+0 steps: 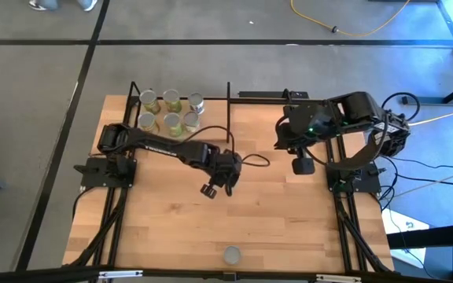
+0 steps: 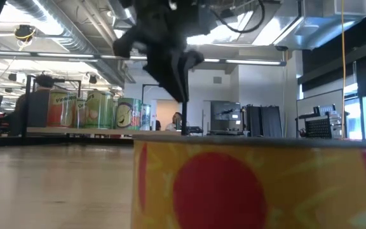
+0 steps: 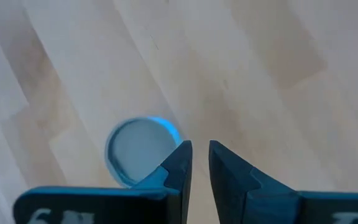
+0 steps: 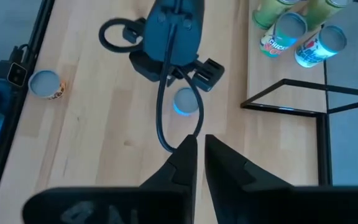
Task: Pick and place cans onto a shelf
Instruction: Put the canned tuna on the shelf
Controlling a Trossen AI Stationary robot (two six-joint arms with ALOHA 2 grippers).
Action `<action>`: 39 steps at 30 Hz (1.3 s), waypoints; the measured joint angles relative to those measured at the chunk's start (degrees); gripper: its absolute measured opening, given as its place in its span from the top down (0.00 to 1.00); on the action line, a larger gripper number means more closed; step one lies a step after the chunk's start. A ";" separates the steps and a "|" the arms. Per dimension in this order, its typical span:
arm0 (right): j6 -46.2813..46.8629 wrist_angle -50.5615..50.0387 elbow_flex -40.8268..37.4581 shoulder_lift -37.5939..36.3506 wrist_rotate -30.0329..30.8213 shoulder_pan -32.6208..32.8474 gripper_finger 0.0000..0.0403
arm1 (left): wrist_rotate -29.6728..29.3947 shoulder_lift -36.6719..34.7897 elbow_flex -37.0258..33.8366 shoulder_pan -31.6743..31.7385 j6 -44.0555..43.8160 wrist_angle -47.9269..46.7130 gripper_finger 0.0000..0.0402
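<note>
High view first: I count six cans (image 1: 170,110) already on the shelf (image 1: 215,118) at the far left of the table, and one loose can (image 1: 232,254) stands alone at the near edge. The left gripper (image 1: 217,182) hangs over mid-table, while the right gripper (image 1: 301,165) waits off to the right, well apart from any can. Low view: that near-edge can (image 2: 259,184) fills the foreground. The shelf's row of cans (image 2: 100,109) shows far left, and a dark arm, which I take for the left one, hangs above the table between them. Left wrist view: a second loose can (image 3: 135,149) with a bluish rim stands upright on the bare wood just beside the left gripper (image 3: 196,149). Its fingers are drawn almost together with nothing between them. Right wrist view: I see the same can (image 4: 186,102) right under the left arm's tool, the near-edge can (image 4: 45,84) farther off and the shelf (image 4: 291,107) beyond. The right gripper (image 4: 201,143) is likewise nearly closed and empty. I judge this the approach to the next pick. The left arm would need to spread its fingers, centre over the can, then descend before closing.
</note>
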 joint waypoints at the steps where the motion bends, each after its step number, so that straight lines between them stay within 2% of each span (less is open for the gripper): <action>1: 0.00 0.00 0.00 0.00 0.00 0.00 0.91 | -0.61 0.00 -1.15 0.00 0.01 1.47 0.88; 7: -0.13 -0.02 0.00 0.13 0.06 0.00 0.91 | -5.18 0.02 -5.80 0.22 -0.72 7.61 0.88; 13: -0.20 -0.02 0.00 0.13 0.07 0.00 0.91 | -5.33 0.02 -8.47 0.99 -4.71 10.34 0.88; 19: -0.39 0.00 0.00 0.15 0.08 0.00 0.91 | -2.78 0.02 -9.85 1.66 -6.42 14.13 0.88; 31: -0.42 -0.02 0.00 0.15 0.09 -0.04 0.91 | -2.14 0.04 -9.97 3.34 -11.16 15.64 0.88; 35: -0.41 -0.02 0.00 0.15 0.09 -0.03 0.91 | 2.92 0.04 -9.97 3.80 -12.71 15.69 0.88; 39: -0.40 -0.02 0.00 0.15 0.09 -0.02 0.91 | 0.98 1.11 -10.07 3.57 -12.34 15.78 0.88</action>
